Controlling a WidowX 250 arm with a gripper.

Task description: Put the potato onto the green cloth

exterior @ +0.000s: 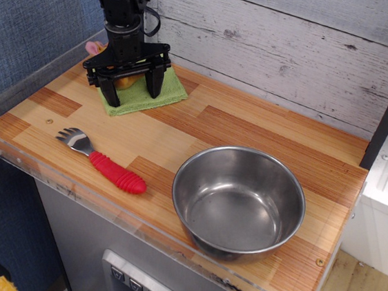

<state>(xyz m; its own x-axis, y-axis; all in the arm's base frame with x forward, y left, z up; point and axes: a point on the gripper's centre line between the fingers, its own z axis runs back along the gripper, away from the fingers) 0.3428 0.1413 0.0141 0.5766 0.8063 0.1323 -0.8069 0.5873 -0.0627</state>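
The green cloth lies at the back left of the wooden table top. The potato rests on it, mostly hidden behind my gripper; its pink tuft sticks out to the left of the gripper. My gripper hangs just above the cloth and the potato. It is open and empty, with its two black fingers spread wide, one to each side of the potato.
A fork with a red handle lies near the front left edge. A large steel bowl stands at the front right. A plank wall rises behind the table, and a clear acrylic rim runs around its edge.
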